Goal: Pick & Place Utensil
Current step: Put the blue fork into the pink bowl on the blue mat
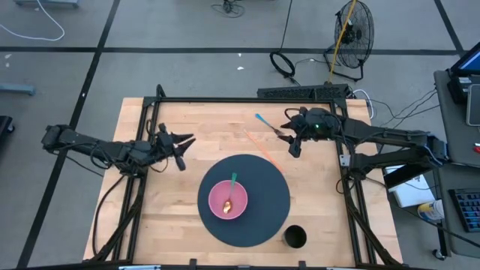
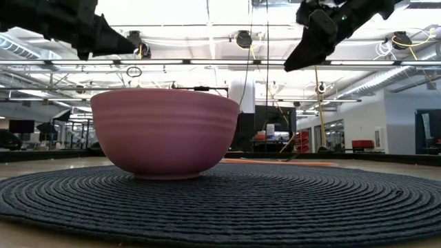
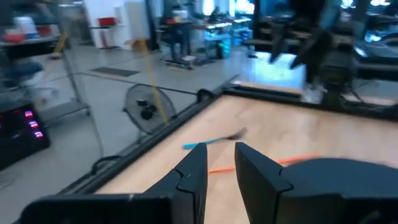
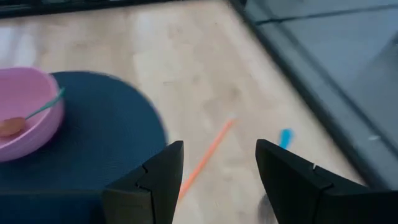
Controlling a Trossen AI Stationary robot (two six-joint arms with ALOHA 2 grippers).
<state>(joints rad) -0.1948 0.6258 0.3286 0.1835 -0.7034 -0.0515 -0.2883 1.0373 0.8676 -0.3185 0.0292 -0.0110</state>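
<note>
While both arms hang above the wooden surface point(image 1: 150, 217), a spoon point(image 1: 232, 193) with a green handle lies inside the pink bowl point(image 1: 227, 199), its handle leaning on the rim. The bowl sits on a round dark mat point(image 1: 262, 199), a little to the left of the mat's middle. A black cup point(image 1: 295, 238) stands just off the mat's near right edge. A thin orange stick point(image 1: 261, 148) lies on the wood by the mat's far edge, and a blue-handled fork point(image 1: 268, 125) lies beyond it.

The right end effector point(image 1: 295, 145) hangs near the fork, fingers apart and holding nothing. The left end effector point(image 1: 182, 152) waits left of the mat, fingers apart too, also holding nothing.
</note>
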